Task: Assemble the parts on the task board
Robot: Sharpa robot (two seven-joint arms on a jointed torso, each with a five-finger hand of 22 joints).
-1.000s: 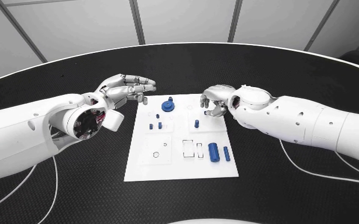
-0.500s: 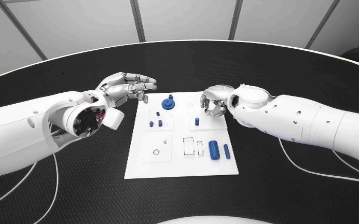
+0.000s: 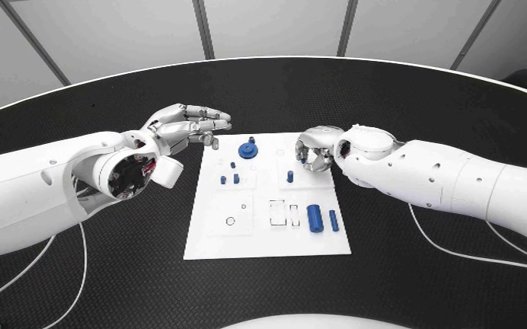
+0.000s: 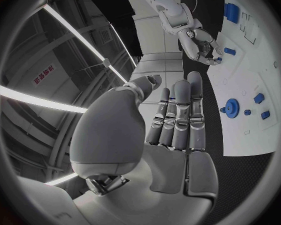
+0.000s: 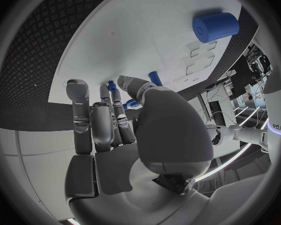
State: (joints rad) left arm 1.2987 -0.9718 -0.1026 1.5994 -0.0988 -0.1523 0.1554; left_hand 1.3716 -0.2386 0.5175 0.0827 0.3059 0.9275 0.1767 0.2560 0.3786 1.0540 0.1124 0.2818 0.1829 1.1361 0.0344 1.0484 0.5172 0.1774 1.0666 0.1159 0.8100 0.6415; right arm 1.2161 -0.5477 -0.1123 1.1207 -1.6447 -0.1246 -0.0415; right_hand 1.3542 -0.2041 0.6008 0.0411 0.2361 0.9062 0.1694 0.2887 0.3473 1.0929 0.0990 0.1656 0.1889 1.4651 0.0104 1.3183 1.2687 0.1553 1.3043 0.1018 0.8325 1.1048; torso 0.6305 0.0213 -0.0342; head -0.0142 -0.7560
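Left hand (image 3: pixel 186 127) at 10 o'clock off the task board (image 3: pixel 267 249) — fingers loosely together, empty, standing clear; right hand (image 3: pixel 316 148) curled over upright peg (image 3: pixel 290 177) — grip indeterminate

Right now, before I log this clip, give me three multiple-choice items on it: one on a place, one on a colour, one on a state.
1. The big cylinder lies:
A) on the task board, at its near end
B) on the black table
C) in a robot hand
2. The parts are:
A) red
B) blue
C) green
3. The left robot hand:
A) grips a peg
B) lies flat on the board
C) holds nothing
Key: A, it rests on the board's near end; B, every piece is blue; C, the left wrist view shows its fingers bare.
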